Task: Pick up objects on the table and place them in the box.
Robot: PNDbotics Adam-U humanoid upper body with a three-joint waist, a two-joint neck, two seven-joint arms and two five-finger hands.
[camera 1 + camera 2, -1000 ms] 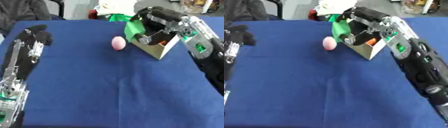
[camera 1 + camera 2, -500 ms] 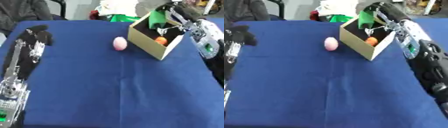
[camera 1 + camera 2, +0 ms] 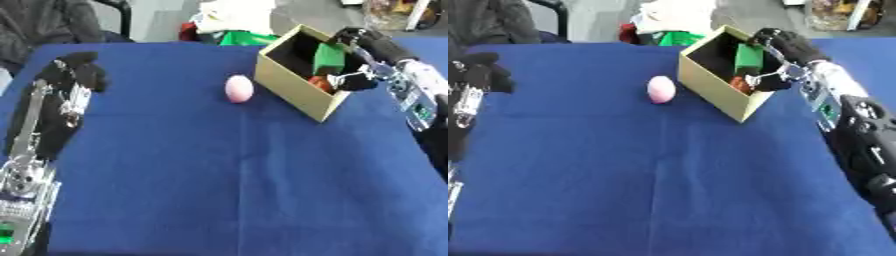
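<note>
Beside the box [image 3: 296, 93], the pink object [image 3: 238, 88] lies well apart from the right hand [image 3: 779, 46], whose curled fingers hold nothing.

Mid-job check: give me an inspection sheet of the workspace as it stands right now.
Surface: blue cloth covers the table.
Job's things: tan box at far right, holding a green block and an orange-red item; pink ball on the cloth, left of the box, apart from it.
Clutter: nothing seen on the cloth.
Hands: right hand at the box's far rim, fingers curled; left hand idle at left.
Cables: nothing seen.
Surroundings: white and green items beyond the table's far edge.
</note>
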